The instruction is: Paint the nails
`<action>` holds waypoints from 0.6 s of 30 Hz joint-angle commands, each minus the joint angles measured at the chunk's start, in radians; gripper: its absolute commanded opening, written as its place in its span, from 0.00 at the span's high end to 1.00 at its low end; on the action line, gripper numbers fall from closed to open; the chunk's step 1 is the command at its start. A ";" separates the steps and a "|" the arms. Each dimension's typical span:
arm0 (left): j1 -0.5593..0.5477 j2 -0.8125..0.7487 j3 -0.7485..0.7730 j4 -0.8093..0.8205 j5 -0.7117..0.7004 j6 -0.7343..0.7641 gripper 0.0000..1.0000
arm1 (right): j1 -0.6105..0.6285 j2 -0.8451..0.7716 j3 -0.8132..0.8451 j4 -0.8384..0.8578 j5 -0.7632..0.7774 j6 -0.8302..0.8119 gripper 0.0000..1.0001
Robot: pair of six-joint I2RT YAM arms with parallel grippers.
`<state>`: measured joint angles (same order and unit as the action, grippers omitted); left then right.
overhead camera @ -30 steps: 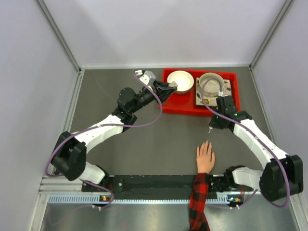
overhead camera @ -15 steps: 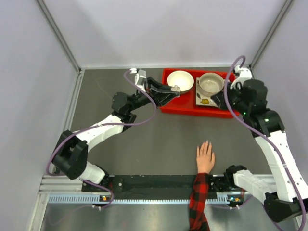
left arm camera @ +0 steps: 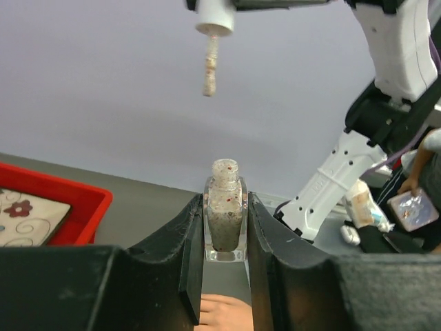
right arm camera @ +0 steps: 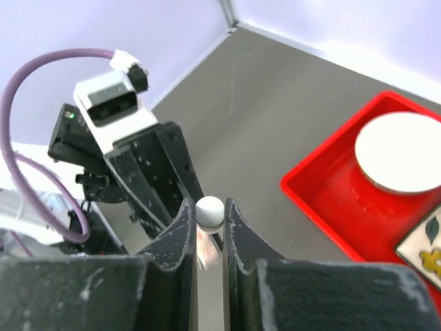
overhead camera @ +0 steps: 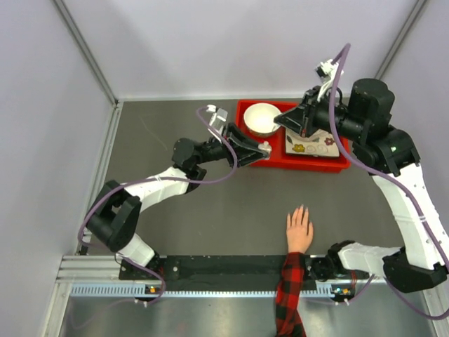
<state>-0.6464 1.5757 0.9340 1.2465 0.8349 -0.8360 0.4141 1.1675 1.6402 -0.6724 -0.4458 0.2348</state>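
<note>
**Status.** The left gripper (left arm camera: 224, 231) was clamped on the open polish bottle (left arm camera: 224, 222), near the table's centre toward 12 o'clock. The right gripper (right arm camera: 209, 215) was clenched on the white cap (right arm camera: 209, 211), with the brush (left arm camera: 209, 67) hanging well above the bottle neck. The nails (overhead camera: 302, 208) tipped the hand (overhead camera: 299, 230), which lay flat at 5 o'clock, well apart from both grippers. They were too small to judge for paint.

**Risks.**
- The loaded brush could drip on the table on its way to 5 o'clock, because its coating looked thick and clumpy.
- The uncapped bottle could spill if the left wrist tilted.
- Smooth glass between hard jaws could slip.
- The nails were tiny, so a small aiming error would put polish on skin.

**Materials.**
- The bottle was clear, square-bodied glass with a round neck, holding pale polish flecked with red.
- The cap was smooth and rounded, and the brush a thin, crusted stem.
- The red tray (overhead camera: 309, 166) at 1 o'clock looked like glossy plastic and held a round white bowl (overhead camera: 261, 117).
</note>
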 commanded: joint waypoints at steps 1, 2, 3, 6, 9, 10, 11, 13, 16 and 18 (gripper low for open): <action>-0.035 -0.086 0.009 -0.030 0.030 0.208 1.00 | 0.037 0.032 0.115 -0.121 0.033 -0.098 1.00; -0.036 -0.092 0.003 -0.039 0.029 0.233 1.00 | 0.038 0.043 0.121 -0.134 0.022 -0.104 1.00; -0.039 -0.098 -0.004 -0.079 0.023 0.260 1.00 | 0.037 0.047 0.131 -0.139 0.009 -0.109 1.00; -0.062 -0.124 -0.004 -0.186 0.010 0.383 1.00 | 0.038 0.052 0.135 -0.139 -0.033 -0.097 1.00; -0.078 -0.151 -0.001 -0.240 -0.017 0.469 1.00 | 0.043 0.046 0.123 -0.147 -0.070 -0.086 1.00; -0.081 -0.151 0.000 -0.281 -0.023 0.500 1.00 | 0.048 0.041 0.115 -0.141 -0.076 -0.083 1.00; -0.082 -0.152 0.003 -0.292 -0.029 0.511 1.00 | 0.054 0.034 0.104 -0.135 -0.073 -0.083 1.00; -0.084 -0.148 0.005 -0.302 -0.031 0.518 1.00 | 0.065 0.024 0.092 -0.127 -0.058 -0.081 1.00; -0.084 -0.146 0.006 -0.305 -0.034 0.518 1.00 | 0.068 0.021 0.093 -0.139 -0.047 -0.089 1.00; -0.085 -0.144 0.008 -0.315 -0.043 0.520 1.00 | 0.071 0.023 0.090 -0.144 -0.060 -0.089 1.00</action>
<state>-0.7284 1.4574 0.9329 0.9363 0.8162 -0.3649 0.4736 1.2133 1.7279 -0.8223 -0.4847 0.1585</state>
